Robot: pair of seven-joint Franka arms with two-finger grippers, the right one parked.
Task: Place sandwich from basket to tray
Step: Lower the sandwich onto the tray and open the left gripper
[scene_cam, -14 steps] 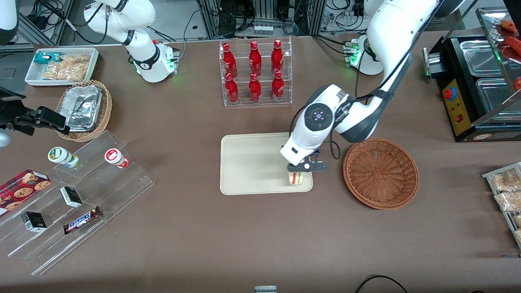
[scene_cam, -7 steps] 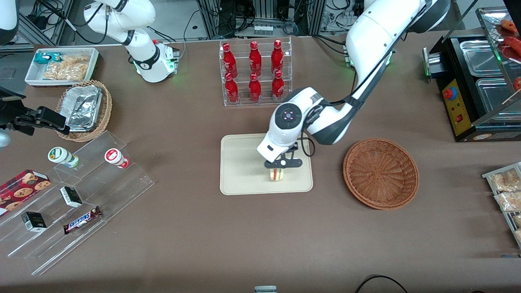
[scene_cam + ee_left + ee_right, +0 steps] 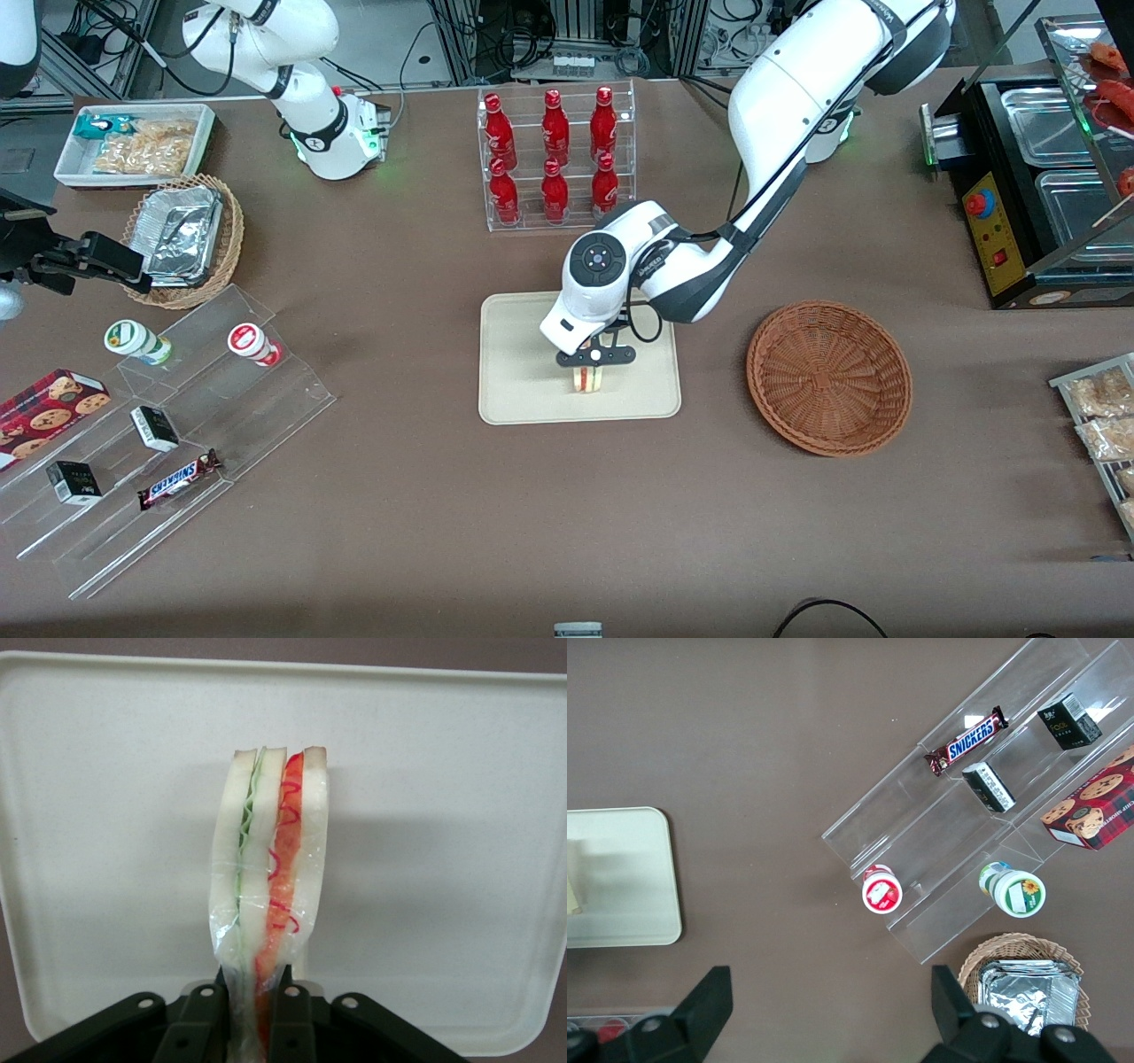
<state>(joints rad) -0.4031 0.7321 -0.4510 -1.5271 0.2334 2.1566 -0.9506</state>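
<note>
My left gripper [image 3: 587, 372] is shut on the sandwich [image 3: 587, 379], a wrapped wedge of white bread with red and green filling. It holds the wedge over the middle of the cream tray [image 3: 523, 372], toward the edge nearer the front camera. The wrist view shows the sandwich [image 3: 270, 877] pinched at its narrow end between my fingers [image 3: 202, 1028], with the tray [image 3: 461, 815] under it. I cannot tell whether the sandwich touches the tray. The reddish-brown basket [image 3: 828, 377] stands beside the tray toward the working arm's end, with nothing in it.
A clear rack of red bottles [image 3: 556, 158] stands farther from the front camera than the tray. A clear stepped shelf [image 3: 168, 434] with snacks and a tan basket of foil containers [image 3: 184, 239] lie toward the parked arm's end. A black appliance [image 3: 1028, 186] stands at the working arm's end.
My gripper has carried the sandwich from the tray's corner by the basket inward to the tray's middle. The move slowed in the last half second.
</note>
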